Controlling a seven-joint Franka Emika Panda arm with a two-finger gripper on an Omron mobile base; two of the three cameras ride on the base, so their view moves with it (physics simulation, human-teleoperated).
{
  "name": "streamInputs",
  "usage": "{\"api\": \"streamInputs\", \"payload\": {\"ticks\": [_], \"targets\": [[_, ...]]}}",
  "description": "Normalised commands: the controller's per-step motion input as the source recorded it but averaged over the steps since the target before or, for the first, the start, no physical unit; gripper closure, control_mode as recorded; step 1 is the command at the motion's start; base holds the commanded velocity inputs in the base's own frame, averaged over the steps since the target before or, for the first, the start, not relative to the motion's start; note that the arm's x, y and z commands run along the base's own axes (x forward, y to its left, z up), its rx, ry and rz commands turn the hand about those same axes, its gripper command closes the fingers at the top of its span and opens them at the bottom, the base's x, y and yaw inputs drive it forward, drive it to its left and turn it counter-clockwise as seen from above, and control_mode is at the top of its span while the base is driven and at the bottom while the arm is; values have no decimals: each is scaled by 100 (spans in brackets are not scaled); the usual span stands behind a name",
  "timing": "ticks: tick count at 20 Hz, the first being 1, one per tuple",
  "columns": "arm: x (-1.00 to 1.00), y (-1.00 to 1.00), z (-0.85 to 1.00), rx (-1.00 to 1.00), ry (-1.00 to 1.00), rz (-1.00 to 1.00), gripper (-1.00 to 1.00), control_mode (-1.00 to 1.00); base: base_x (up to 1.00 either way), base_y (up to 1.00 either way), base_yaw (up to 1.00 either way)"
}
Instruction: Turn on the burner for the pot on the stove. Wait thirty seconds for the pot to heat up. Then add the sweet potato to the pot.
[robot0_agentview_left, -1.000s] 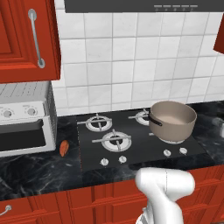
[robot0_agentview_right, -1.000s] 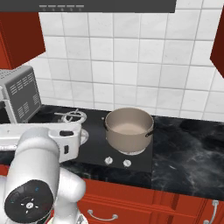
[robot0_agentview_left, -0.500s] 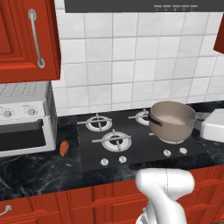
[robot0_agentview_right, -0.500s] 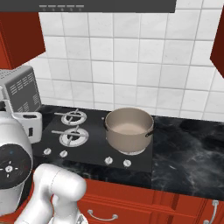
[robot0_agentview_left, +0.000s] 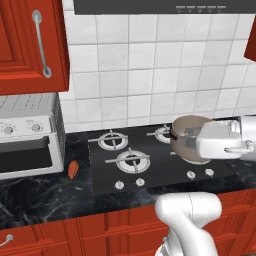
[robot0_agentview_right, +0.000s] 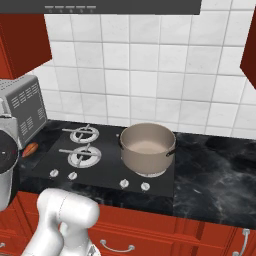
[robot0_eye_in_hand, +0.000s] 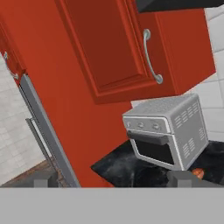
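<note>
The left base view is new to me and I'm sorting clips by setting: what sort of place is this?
A home-style kitchen, rendered rather than filmed. A black gas stove with a pot on it is set in a dark marble counter, a white toaster oven stands beside it, and red cabinets hang over a tiled wall.

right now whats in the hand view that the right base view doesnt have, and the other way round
Hand view alone: the red wall cabinet door with its silver handle, and the toaster oven's front. Right base view alone: the pot on the stove, with its knobs and burners. Both share the toaster oven, the sweet potato beside it, and the black counter.
</note>
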Motion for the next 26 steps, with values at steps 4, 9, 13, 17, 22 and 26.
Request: {"api": "streamInputs", "payload": {"ticks": [4, 9, 13, 17, 22, 26], "targets": [[0, 26, -33, 0, -17, 3, -100, -100, 0, 0, 0], [0, 14, -60, 0, -16, 0, -100, -100, 0, 0, 0], [0, 17, -81, -3, -6, 0, -100, -100, 0, 0, 0], [11, 61, -74, -5, -14, 0, -100, -100, 0, 0, 0], [21, 50, -57, 3, -24, 0, -100, -100, 0, 0, 0], [23, 22, -99, 20, -12, -1, -100, -100, 0, 0, 0]]}}
